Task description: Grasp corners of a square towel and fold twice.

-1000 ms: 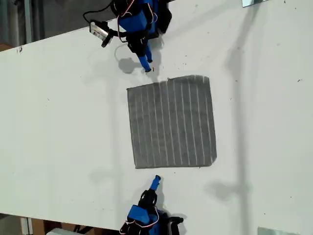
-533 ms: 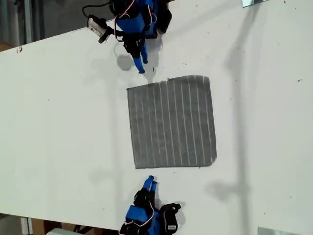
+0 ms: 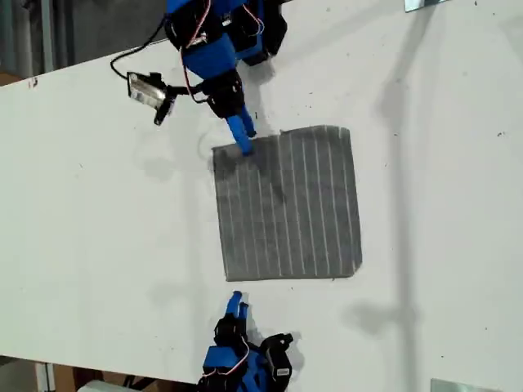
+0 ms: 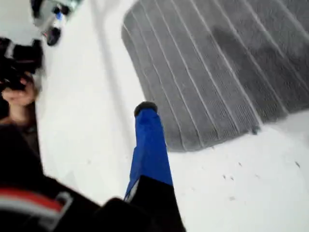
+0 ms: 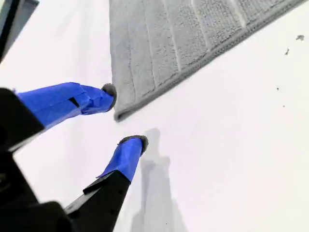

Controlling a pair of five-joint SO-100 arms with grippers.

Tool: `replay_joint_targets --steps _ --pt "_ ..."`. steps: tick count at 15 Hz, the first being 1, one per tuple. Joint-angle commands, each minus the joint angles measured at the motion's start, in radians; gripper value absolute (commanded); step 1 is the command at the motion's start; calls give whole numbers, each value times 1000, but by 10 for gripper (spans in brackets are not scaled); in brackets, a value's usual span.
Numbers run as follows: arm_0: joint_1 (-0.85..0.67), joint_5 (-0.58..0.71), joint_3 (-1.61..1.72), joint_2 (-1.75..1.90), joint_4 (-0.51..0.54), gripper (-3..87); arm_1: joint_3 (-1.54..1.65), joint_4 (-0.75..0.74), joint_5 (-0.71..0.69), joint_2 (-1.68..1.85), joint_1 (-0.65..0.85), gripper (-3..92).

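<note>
The towel point(image 3: 286, 204) lies flat on the white table point(image 3: 98, 204), both grippers at its side on the exterior view's left. My first gripper point(image 3: 243, 145) sits over one corner point(image 3: 219, 153); only one finger shows, so I cannot tell its opening. It may press down and pinch nothing, or drag the cloth. My second gripper point(image 3: 235, 302) hangs just off the other corner point(image 3: 230, 276), jaws moderately apart. Closing there may catch only the hem, so it slips free and the fold skews toward the right
</note>
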Motion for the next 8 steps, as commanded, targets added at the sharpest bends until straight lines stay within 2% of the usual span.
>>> replay_joint_targets --steps 1,2,4,6,8 --pt "-12 6 -5 0 8 171 -114 132 109 -667 -169 510" --pt "-32 14 -5 0 6 168 -72 156 193 -635 -253 493" --pt "-46 17 0 0 0 163 -14 83 336 -615 -405 468" --pt "-41 15 2 2 -3 162 -20 89 390 -569 -459 464" --pt "-38 9 3 2 -2 159 -20 21 391 -594 -477 456"
